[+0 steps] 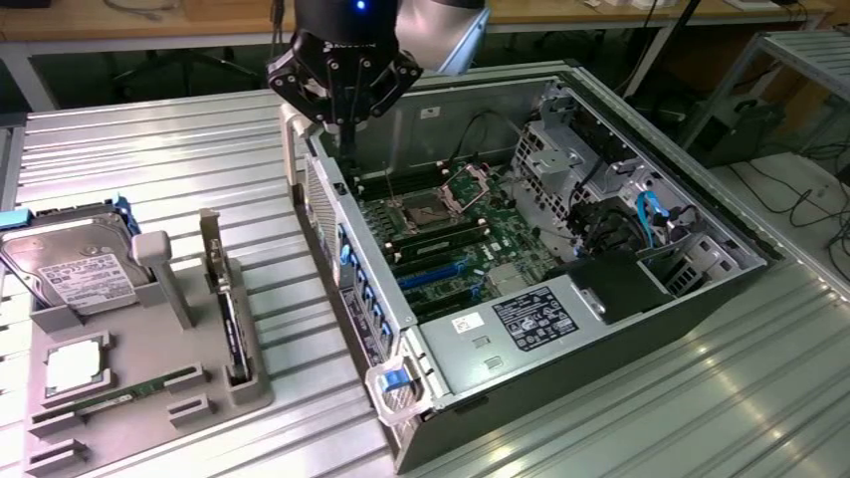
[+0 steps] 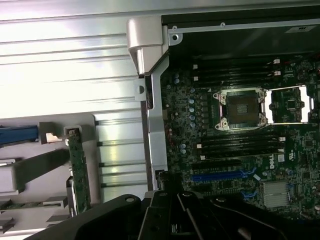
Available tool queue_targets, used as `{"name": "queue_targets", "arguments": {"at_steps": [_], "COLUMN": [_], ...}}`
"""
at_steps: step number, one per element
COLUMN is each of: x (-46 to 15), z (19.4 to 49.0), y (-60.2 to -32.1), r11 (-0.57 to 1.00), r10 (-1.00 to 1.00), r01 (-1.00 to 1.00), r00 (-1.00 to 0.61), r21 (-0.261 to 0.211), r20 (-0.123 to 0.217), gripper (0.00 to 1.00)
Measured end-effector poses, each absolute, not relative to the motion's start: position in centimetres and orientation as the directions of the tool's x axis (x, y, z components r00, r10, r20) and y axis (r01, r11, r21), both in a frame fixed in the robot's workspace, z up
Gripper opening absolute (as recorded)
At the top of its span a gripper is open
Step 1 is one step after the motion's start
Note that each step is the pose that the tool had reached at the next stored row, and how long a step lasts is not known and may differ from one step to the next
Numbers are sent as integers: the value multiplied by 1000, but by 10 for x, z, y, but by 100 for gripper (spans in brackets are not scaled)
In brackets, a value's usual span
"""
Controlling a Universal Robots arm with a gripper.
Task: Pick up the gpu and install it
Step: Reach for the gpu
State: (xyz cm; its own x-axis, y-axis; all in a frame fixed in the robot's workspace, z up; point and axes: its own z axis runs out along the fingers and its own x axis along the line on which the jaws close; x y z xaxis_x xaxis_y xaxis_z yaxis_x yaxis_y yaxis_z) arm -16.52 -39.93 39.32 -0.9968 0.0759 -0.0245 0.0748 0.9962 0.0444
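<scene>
The gpu [image 1: 229, 317] stands on its long edge in a slot of the grey holder tray [image 1: 253, 393] at the exterior view's left, its pale metal bracket strip [image 1: 210, 249] rising at the far end. In the wrist view the gpu [image 2: 79, 170] appears as a thin green card edge. My gripper [image 1: 342, 124] hangs above the far left corner of the open computer case [image 1: 439, 398], well apart from the gpu. Its fingers look shut with nothing between them, and its dark linkages [image 2: 175, 210] are seen in the wrist view. The motherboard's blue slot [image 2: 225, 176] lies bare.
On the same holder sit a silver hard drive [image 1: 80, 269], a processor chip [image 1: 74, 363] and a narrow green memory stick [image 1: 126, 390]. Inside the case are the open processor socket [image 1: 428, 209], drive cages and cables [image 1: 651, 219]. Everything rests on a ribbed metal table [image 1: 159, 159].
</scene>
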Motion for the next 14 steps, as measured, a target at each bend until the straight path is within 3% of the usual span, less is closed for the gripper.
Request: {"name": "queue_targets", "arguments": {"at_steps": [14], "x": [-174], "z": [393], "y": [-399], "r11": [996], "r10": [76], "r01": [75], "r00": [-997], "r21": [44], "r20": [-24], "gripper": [11]}}
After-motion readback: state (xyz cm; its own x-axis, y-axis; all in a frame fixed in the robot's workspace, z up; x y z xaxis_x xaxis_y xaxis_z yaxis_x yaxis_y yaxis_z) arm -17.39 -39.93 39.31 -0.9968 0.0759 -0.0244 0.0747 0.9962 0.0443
